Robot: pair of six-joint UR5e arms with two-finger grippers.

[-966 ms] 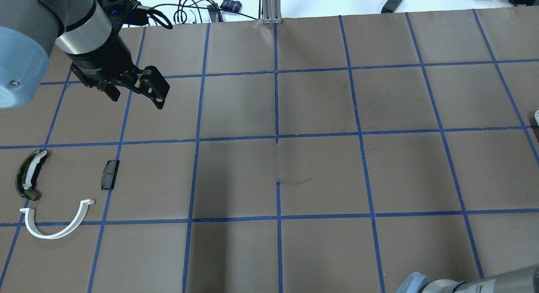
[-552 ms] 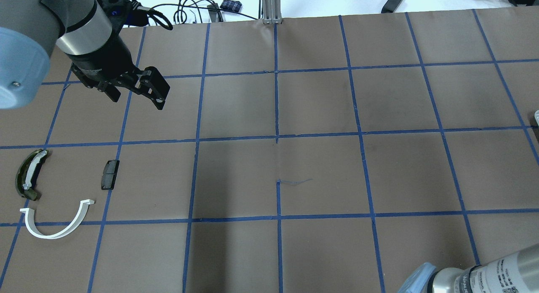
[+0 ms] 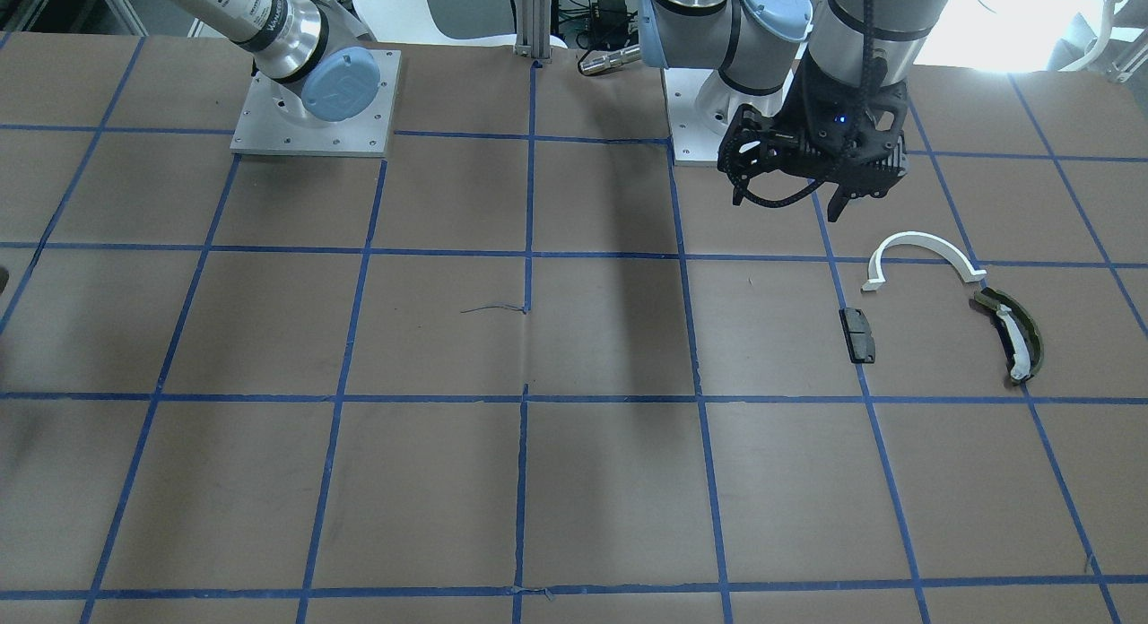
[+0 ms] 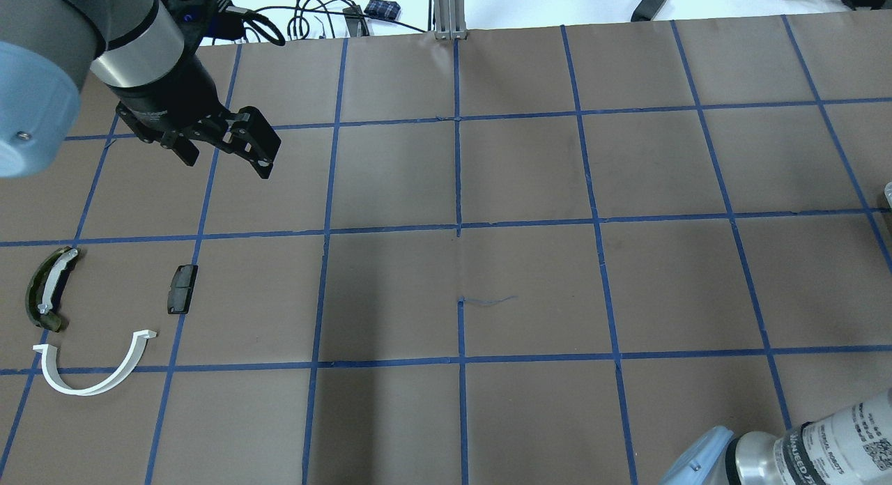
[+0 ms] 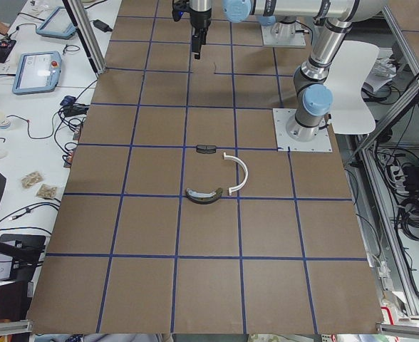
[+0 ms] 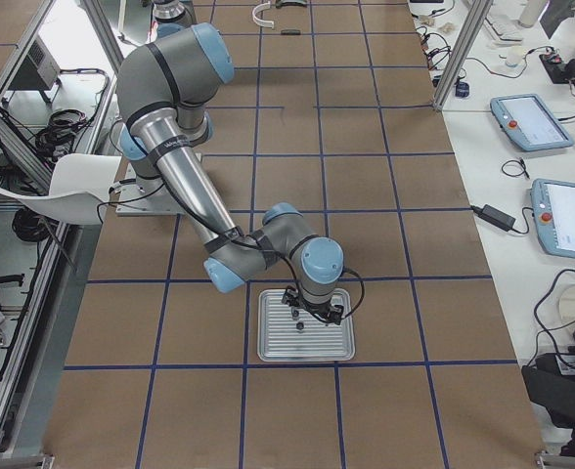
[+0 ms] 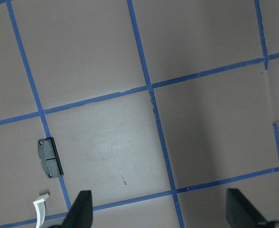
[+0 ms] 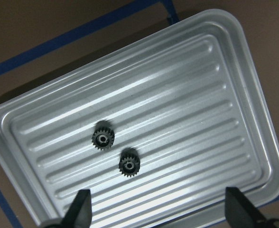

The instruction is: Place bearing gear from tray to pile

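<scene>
Two small dark bearing gears (image 8: 103,137) (image 8: 129,165) lie side by side in the ribbed metal tray (image 8: 187,90). My right gripper (image 8: 161,213) hangs open and empty above the tray (image 6: 334,344), with the gears just ahead of its fingertips (image 8: 82,209). The pile lies at the table's other end: a white half-ring arc (image 4: 83,389), an olive-green curved piece with a white strip (image 4: 42,290) and a small black block (image 4: 182,288). My left gripper (image 4: 223,156) is open and empty, held above the table behind the pile. The block also shows in the left wrist view (image 7: 50,156).
Brown paper with a blue tape grid covers the table (image 4: 460,262). The right arm's forearm (image 4: 815,447) enters the overhead view at the bottom right. Cables and a metal post (image 4: 446,11) stand at the far edge.
The right arm's forearm has come further into the overhead view at the bottom right. The left arm and the pile have hardly moved.
</scene>
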